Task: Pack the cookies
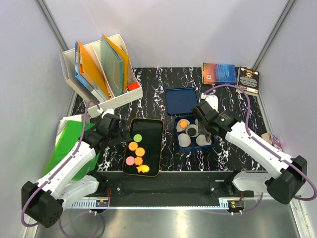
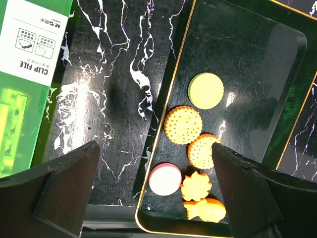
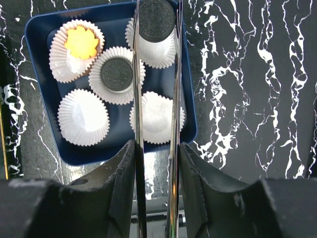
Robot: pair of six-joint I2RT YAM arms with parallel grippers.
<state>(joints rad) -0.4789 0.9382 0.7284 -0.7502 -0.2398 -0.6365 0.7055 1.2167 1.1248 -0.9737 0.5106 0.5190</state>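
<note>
Several cookies lie at the near end of a black tray point(image 1: 151, 130): a green one point(image 2: 206, 90), two round orange ones point(image 2: 183, 124), a pink one point(image 2: 165, 179) and two shaped orange ones point(image 2: 196, 186). My left gripper point(image 2: 154, 148) is open and empty above them point(image 1: 119, 131). My right gripper point(image 3: 156, 148) is shut on metal tongs point(image 3: 139, 106), which pinch a dark round cookie point(image 3: 156, 20) over a white liner in the blue box point(image 3: 37, 29). Another liner holds an orange flower cookie point(image 3: 81, 42), another a dark cookie point(image 3: 117, 74). Two liners point(image 3: 83, 117) are empty.
The blue lid point(image 1: 181, 100) lies behind the blue box point(image 1: 177, 140). A white file rack point(image 1: 101, 69) with folders stands at the back left. Two books point(image 1: 219, 73) lie at the back right. A green clip file pack point(image 2: 34, 44) lies left of the tray.
</note>
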